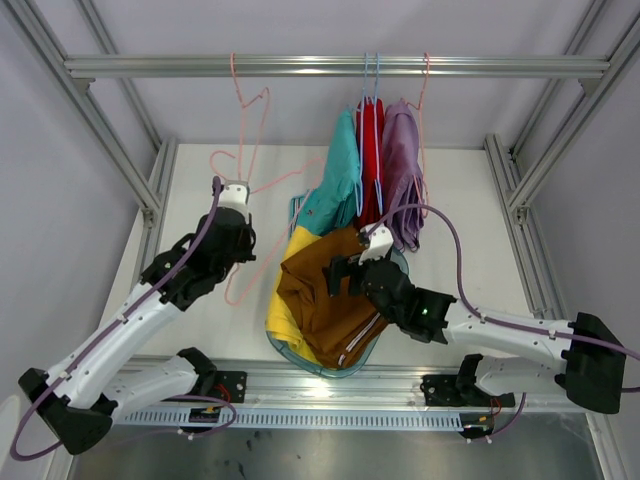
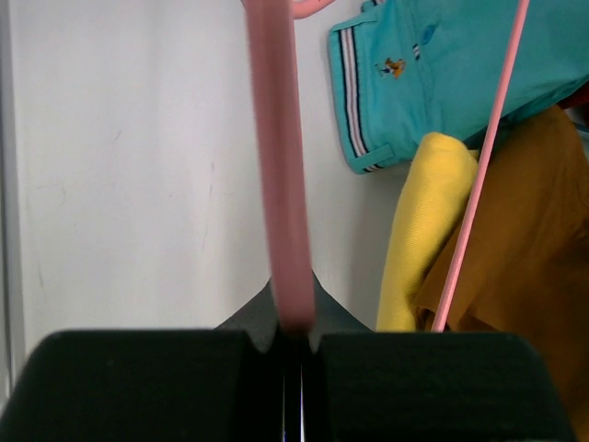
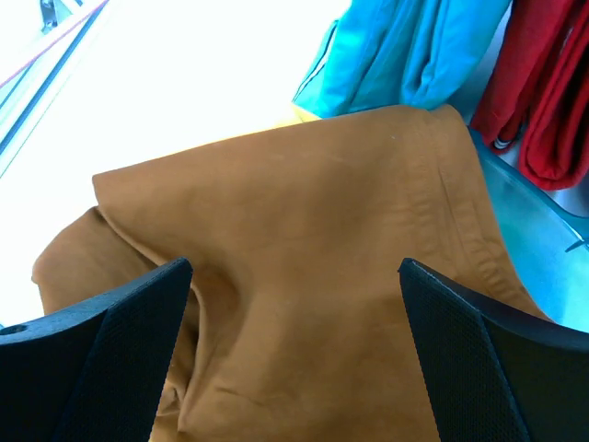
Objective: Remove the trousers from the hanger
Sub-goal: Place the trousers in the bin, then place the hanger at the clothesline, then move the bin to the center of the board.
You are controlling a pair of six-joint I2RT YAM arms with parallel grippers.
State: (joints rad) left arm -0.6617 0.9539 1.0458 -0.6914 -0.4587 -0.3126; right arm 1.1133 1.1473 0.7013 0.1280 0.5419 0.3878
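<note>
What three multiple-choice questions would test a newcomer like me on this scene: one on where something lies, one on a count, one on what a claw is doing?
1. Where do the brown trousers lie?
A) draped over the rail
B) on the left arm
C) in the bin, beside the yellow trousers

2. How many trousers hang from the rail?
A) one
B) three
C) five

3. What is the left gripper doing?
A) shut on the pink hanger
B) open over the bin
C) shut on teal cloth

Answers:
1 C: the top view shows the brown cloth heaped in the bin under the open right gripper.
2 B: the teal pair, the red pair and the lilac pair hang there.
3 A: the left wrist view shows the pink bar pinched between closed fingers.
</note>
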